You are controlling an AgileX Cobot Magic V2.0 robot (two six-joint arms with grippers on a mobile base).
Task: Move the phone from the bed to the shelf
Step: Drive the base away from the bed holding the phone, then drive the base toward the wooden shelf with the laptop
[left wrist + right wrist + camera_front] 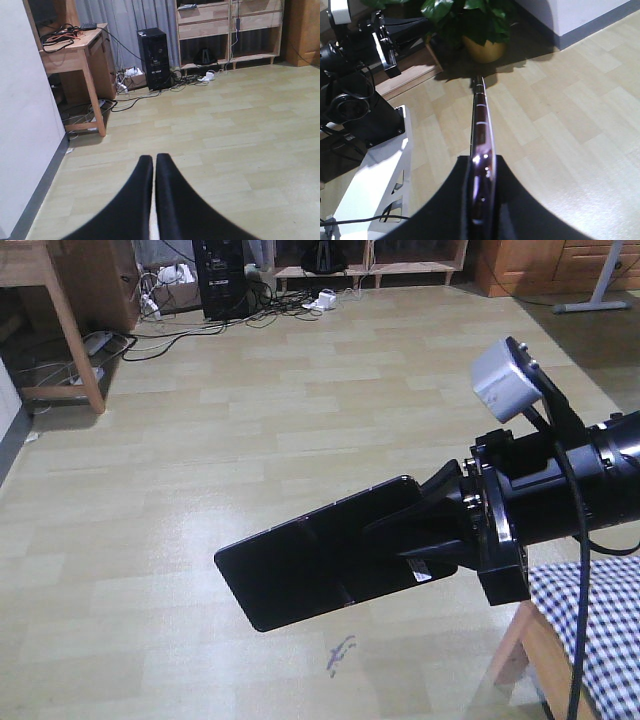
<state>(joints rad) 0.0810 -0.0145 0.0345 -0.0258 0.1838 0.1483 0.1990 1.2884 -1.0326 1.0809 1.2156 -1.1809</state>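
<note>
My right gripper (400, 530) is shut on the phone (300, 565), a flat glossy black slab with a crease, held on edge in the air over the floor. The right wrist view shows the phone (481, 117) edge-on with a shiny rim, and the right gripper (483, 160) is clamped on its near end. A corner of the bed (590, 625), with checked cloth and a wooden frame, lies at the lower right, below the arm. The pale-wood shelf (370, 270) stands far across the room, and the left wrist view shows this shelf (227, 30) too. My left gripper (153, 160) is shut on nothing.
A wooden desk (75, 47) with cables stands at the left, and a black computer tower (154, 57) and floor cables sit beside it. A potted plant (485, 47) and the robot's white base (375, 180) show in the right wrist view. Pale wood floor lies between me and the shelf.
</note>
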